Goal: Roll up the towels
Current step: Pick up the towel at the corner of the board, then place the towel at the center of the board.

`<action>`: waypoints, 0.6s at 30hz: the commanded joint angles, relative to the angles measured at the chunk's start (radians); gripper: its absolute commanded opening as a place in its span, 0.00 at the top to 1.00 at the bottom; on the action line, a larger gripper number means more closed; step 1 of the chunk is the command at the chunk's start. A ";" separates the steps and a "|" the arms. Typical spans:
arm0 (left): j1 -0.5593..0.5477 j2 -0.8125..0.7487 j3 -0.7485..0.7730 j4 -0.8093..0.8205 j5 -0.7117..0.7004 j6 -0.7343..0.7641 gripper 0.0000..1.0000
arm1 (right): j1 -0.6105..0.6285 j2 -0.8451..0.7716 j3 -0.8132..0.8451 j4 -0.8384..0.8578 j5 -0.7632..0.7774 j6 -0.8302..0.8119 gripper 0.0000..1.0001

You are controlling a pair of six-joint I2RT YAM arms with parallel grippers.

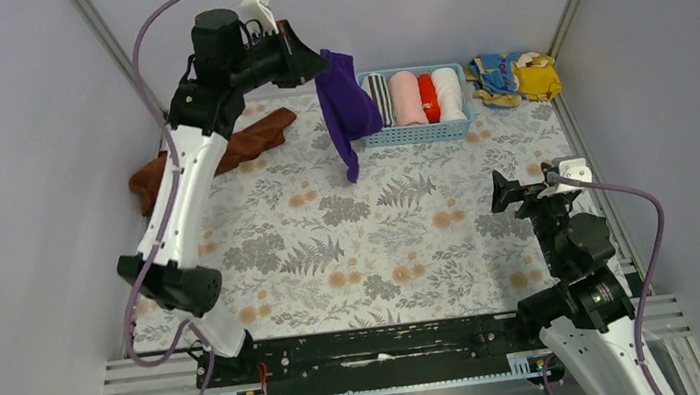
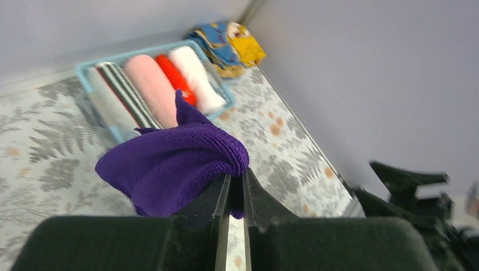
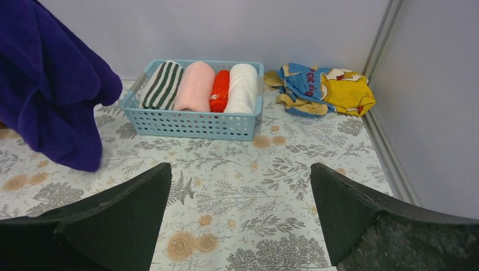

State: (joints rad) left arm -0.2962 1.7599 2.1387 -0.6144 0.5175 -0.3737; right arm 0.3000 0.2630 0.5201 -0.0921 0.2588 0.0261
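Note:
My left gripper (image 1: 318, 68) is shut on the deep purple towel (image 1: 345, 107) and holds it in the air at the back of the table, left of the basket. The towel hangs down and its lower end is near the cloth-covered table. In the left wrist view the towel (image 2: 169, 164) bunches over my closed fingers (image 2: 220, 195). It also shows in the right wrist view (image 3: 51, 84). The rust-brown towel (image 1: 248, 141) lies crumpled at the back left, partly behind my left arm. My right gripper (image 1: 509, 188) is open and empty above the right side of the table (image 3: 240, 175).
A light blue basket (image 1: 419, 132) at the back holds striped, pink, red and white rolled towels. A yellow-and-blue patterned cloth (image 1: 516, 76) lies in the back right corner. Grey walls and metal rails close in the floral table on three sides.

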 commanded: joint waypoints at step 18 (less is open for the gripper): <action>-0.485 -0.449 -0.896 0.189 -0.267 -0.070 0.36 | 0.002 0.242 0.119 -0.038 -0.255 0.147 0.01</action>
State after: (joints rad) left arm -0.7872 1.4235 1.3201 -0.5213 0.4065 -0.4347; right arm 0.3000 0.4423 0.5652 -0.1059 0.0841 0.1070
